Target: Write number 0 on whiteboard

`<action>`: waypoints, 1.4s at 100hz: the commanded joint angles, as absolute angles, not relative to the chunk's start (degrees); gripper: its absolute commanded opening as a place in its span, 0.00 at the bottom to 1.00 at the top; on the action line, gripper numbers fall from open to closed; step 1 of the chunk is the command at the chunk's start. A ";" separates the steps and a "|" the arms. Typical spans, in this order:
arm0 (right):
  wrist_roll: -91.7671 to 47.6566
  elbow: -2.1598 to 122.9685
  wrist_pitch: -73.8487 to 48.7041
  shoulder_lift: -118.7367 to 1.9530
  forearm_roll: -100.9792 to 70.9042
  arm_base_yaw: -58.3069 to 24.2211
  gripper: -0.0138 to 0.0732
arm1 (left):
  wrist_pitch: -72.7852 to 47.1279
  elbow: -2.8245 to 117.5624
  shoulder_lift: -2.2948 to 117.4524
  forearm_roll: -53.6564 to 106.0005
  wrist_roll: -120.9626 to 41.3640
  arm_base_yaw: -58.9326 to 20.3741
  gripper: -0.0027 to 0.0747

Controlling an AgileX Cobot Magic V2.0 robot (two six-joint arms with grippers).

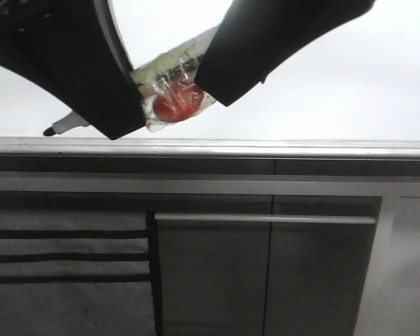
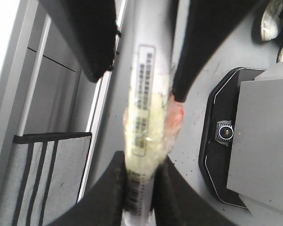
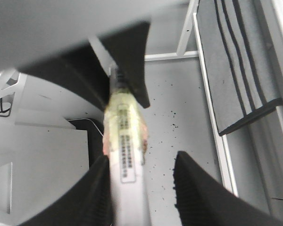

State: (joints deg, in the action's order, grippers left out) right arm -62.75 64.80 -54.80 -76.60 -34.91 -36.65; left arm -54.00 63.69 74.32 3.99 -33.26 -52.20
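Two claws crowd one taped marker (image 1: 171,87) before the whiteboard (image 1: 336,91).

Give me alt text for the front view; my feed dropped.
Two black pincers meet at the top, only the left one gripping a marker wrapped in clear plastic with a red patch, its dark tip pointing left. Behind is the whiteboard, with no 0 visible; its grey frame and dark cabinet panels lie below.
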 commanded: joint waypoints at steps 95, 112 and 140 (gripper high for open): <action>-63.51 66.69 -54.81 -75.32 -38.43 -36.16 0.15 | -46.91 65.60 71.12 5.02 -31.70 -52.36 0.42; -63.51 66.69 -55.07 -73.43 -40.65 -32.73 0.15 | -44.45 65.60 66.78 4.89 -28.53 -50.11 0.51; -60.99 66.31 -58.31 -66.21 -41.98 -25.61 0.15 | -44.23 64.96 55.59 5.12 -24.12 -41.94 0.51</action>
State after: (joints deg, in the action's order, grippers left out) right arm -62.98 65.03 -58.99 -69.91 -39.04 -27.84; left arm -47.73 63.69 60.01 4.15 -26.49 -44.12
